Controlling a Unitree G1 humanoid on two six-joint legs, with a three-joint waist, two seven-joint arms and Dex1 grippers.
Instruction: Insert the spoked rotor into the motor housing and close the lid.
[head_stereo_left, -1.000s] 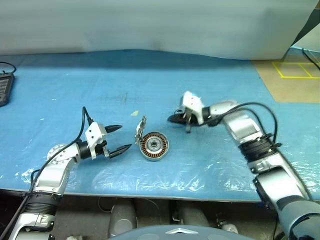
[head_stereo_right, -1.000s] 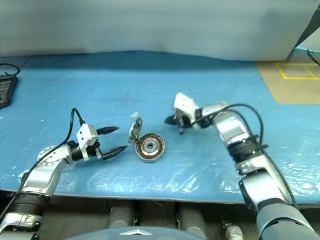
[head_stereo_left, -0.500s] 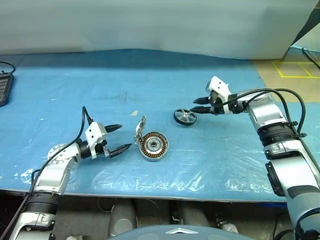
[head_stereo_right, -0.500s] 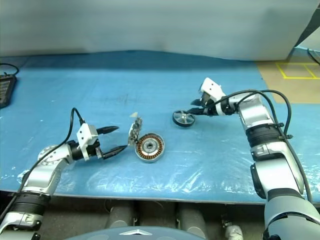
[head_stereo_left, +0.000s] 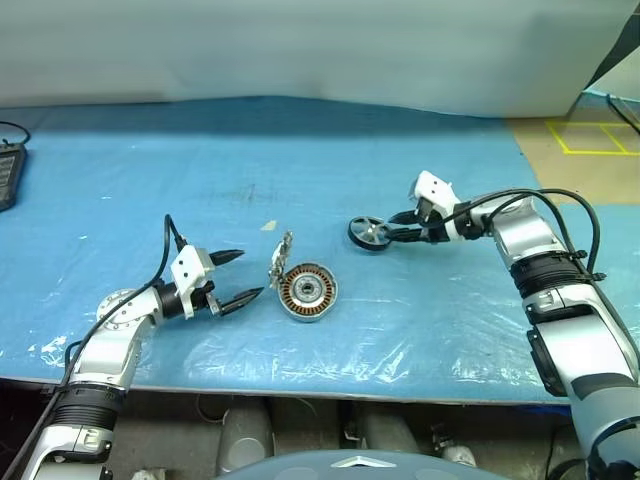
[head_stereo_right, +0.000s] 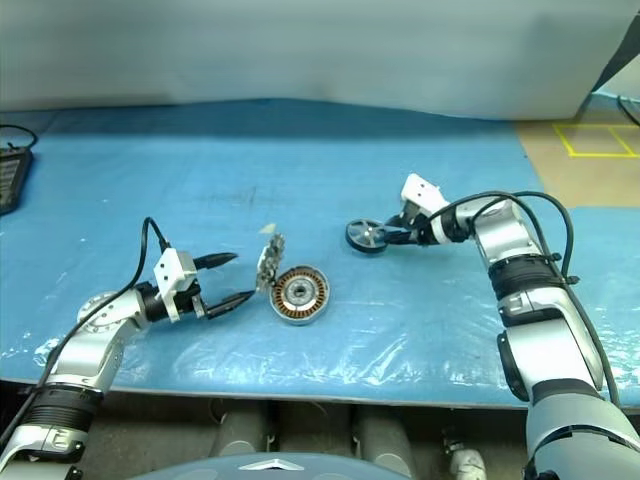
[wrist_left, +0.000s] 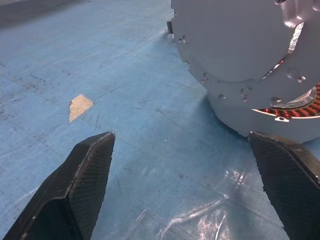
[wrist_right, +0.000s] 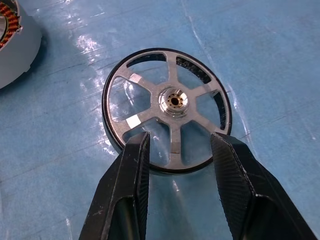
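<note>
Blue plastic-covered counter (head_stereo_left: 300, 160) spans the middle of the head view. Motor housing (head_stereo_left: 307, 291) lies flat just left of centre, copper windings facing up around a dark hub. Lid (head_stereo_left: 280, 262) stands on edge, tilted, touching the housing's upper-left rim; in the left wrist view its plain grey face (wrist_left: 235, 45) leans over the housing. Left pincer (head_stereo_left: 240, 277) at lower left, level, pointing toward the housing, fingers spread wide with nothing between them, tips just short of the lid and housing. Spoked rotor (head_stereo_left: 369, 233) rests flat on the counter right of centre, well apart from the housing, silver spoked face up, black rim around it. Right pincer (head_stereo_left: 391, 230) reaches in from the right, angled down, partly open; in the right wrist view its two black fingers (wrist_right: 132, 165) overlap the rotor's near edge, and contact cannot be told. Small tan scrap (head_stereo_left: 268, 226) lies on the counter above the lid.
</note>
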